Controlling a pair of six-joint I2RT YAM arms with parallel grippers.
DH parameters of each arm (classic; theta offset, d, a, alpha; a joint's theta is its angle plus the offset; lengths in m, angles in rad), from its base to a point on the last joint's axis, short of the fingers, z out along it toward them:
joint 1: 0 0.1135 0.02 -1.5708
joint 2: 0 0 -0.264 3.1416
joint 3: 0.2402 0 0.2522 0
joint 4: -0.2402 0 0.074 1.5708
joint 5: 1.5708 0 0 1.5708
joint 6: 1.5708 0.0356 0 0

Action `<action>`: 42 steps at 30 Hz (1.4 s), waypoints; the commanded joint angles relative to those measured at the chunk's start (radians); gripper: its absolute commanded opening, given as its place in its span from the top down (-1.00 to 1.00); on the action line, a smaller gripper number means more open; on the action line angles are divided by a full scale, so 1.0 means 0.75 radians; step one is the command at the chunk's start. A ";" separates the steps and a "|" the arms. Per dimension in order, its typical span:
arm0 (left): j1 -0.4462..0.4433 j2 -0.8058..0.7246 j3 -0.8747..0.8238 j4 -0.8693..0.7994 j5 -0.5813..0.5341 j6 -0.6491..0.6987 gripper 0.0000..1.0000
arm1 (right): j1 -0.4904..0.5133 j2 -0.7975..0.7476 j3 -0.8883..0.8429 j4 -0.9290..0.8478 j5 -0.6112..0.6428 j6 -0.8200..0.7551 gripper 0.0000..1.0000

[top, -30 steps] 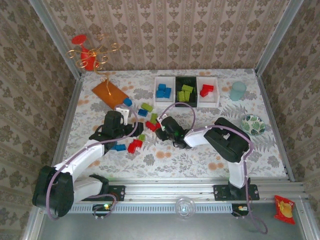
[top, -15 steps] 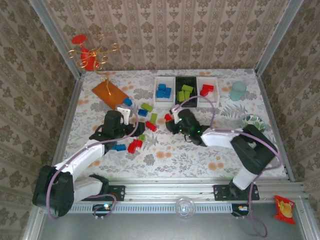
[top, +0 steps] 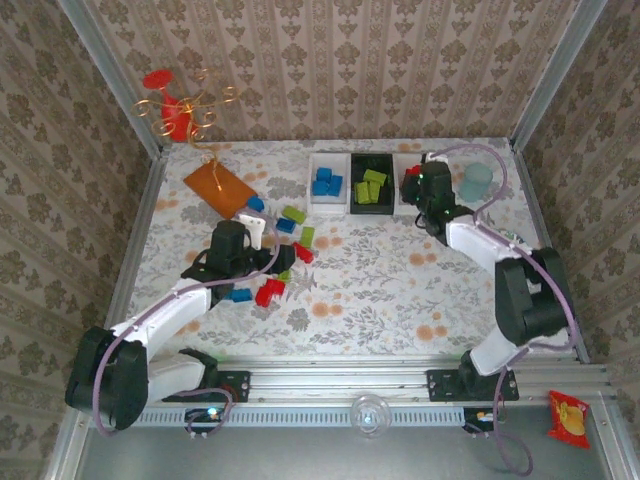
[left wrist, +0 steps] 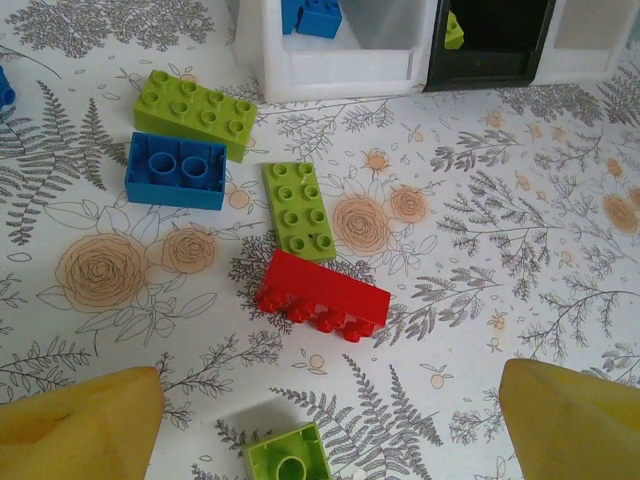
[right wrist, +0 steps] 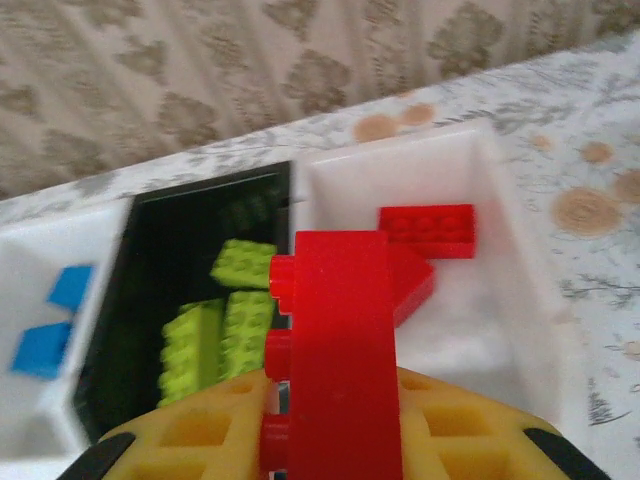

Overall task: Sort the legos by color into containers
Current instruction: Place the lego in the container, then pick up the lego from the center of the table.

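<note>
Floral-print table (top: 400, 290), damask walls (top: 350, 70) behind: right jaws pinch a red lego (right wrist: 340, 340) by its flat sides above the far right white container (right wrist: 490, 320), where red ones lie. Left jaws hang spread over loose legos (left wrist: 299, 210). Plastic looks light, stiff, slick; best squeezed on flat sides.

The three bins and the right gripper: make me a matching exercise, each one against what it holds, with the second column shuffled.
Column one
1. left white bin
2. black bin
3. right white bin
4. right gripper

Column two
A. lime green bricks inside
B. shut on the held red brick
C. blue bricks inside
D. loose red bricks lying inside

Pairs: 1-C, 2-A, 3-D, 4-B
</note>
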 commanded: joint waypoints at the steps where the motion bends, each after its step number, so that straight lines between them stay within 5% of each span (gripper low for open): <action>1: -0.008 -0.013 -0.005 0.014 0.017 -0.021 -0.76 | -0.039 0.138 0.097 -0.128 0.070 0.028 0.59; 7: -0.005 -0.033 -0.007 0.000 0.011 -0.019 -0.76 | -0.057 0.276 0.265 -0.237 0.104 -0.011 0.32; 14: -0.009 -0.061 -0.007 -0.034 -0.050 -0.009 -0.76 | 0.028 0.051 0.194 -0.270 0.148 -0.076 -0.13; 23: 0.086 -0.151 -0.070 -0.027 -0.103 -0.064 -0.77 | 0.470 -0.246 -0.171 -0.097 -0.038 -0.225 -0.42; 33: 0.268 -0.151 -0.132 0.038 0.054 -0.168 -0.78 | 0.753 0.091 -0.103 0.046 -0.265 -0.352 -0.50; 42: 0.329 -0.131 -0.139 0.046 0.123 -0.184 -0.78 | 0.796 0.386 0.090 0.042 -0.282 -0.386 -0.41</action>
